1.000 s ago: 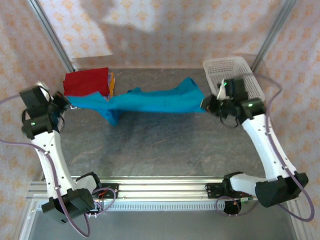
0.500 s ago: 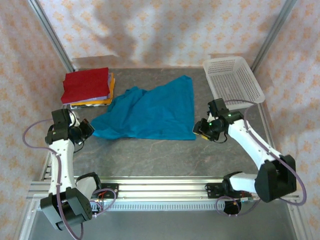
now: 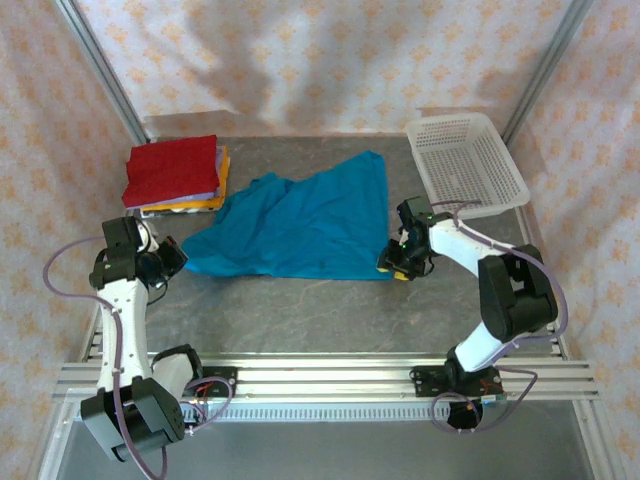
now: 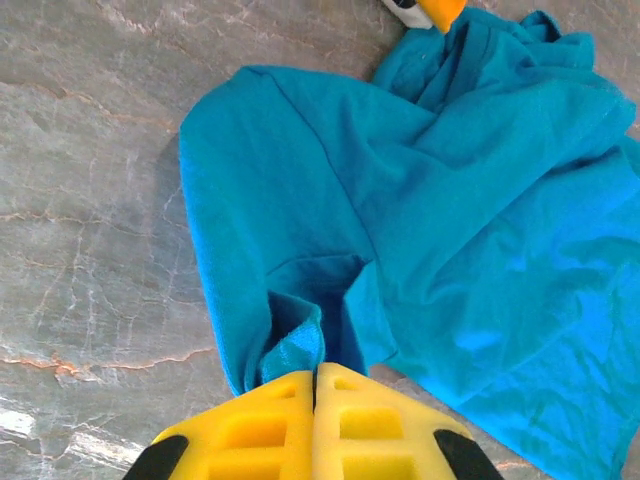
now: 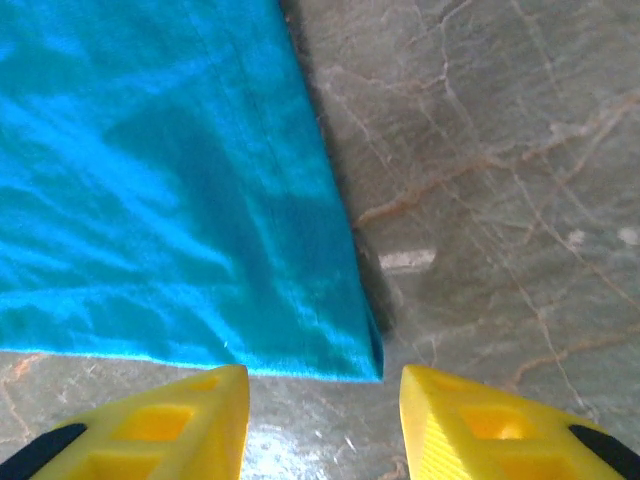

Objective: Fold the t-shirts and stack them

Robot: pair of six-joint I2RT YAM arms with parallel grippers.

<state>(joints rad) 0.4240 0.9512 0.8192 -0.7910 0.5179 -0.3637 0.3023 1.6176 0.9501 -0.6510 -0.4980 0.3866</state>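
The teal-blue t-shirt (image 3: 300, 225) lies spread on the grey table, rumpled toward its left end (image 4: 450, 200). My left gripper (image 3: 172, 258) (image 4: 316, 375) is shut on a bunched fold at the shirt's near left corner. My right gripper (image 3: 392, 265) (image 5: 323, 385) stands open just in front of the shirt's near right corner (image 5: 370, 365), with nothing between its fingers. At the back left sits a folded stack with a red t-shirt (image 3: 172, 168) on top and an orange one (image 3: 222, 168) showing under it.
A white perforated basket (image 3: 500, 170) stands at the back right, close behind the right arm. Bare table (image 3: 300, 310) runs between the shirt and the near rail. Metal frame posts rise at both back corners.
The teal shirt, earlier stretched in the air between both grippers, has come down flat on the table. My right gripper let go of its corner and opened; the left still holds.
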